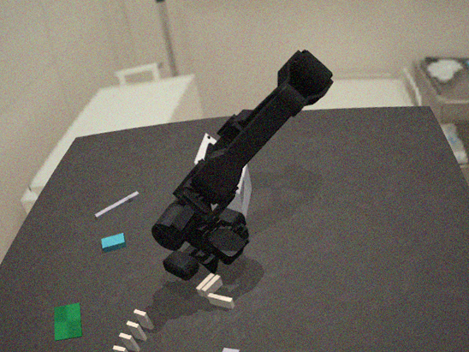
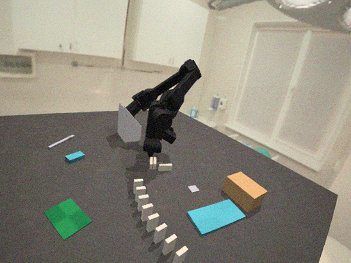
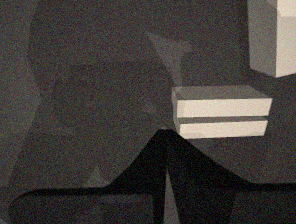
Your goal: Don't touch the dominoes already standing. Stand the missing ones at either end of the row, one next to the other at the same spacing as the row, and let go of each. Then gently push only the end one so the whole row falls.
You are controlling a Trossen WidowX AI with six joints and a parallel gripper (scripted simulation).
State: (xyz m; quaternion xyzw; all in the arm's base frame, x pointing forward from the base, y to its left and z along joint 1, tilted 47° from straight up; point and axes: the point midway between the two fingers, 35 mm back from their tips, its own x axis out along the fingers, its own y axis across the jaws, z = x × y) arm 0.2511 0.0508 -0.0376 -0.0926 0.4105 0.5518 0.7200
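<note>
Three loose dominoes (image 1: 220, 300) (image 2: 165, 167) (image 3: 265, 40) await placing, at one o'clock from the standing row (image 2: 147, 212) (image 1: 136, 329) in the exterior view. The gripper (image 1: 214, 272) (image 2: 150, 155) (image 3: 164, 136), fingertips pressed together, probably needs to spread before grasping one.

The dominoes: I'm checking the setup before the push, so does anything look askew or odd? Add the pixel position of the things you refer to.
Yes. Beside the standing row (image 1: 129, 342) (image 2: 147, 212), two loose dominoes (image 1: 208, 284) (image 2: 152, 163) (image 3: 223, 117) lie close together, while a third (image 1: 220, 300) (image 2: 165, 167) (image 3: 272, 40) lies at an angle to them, out of line. I see no damage or spill.
</note>
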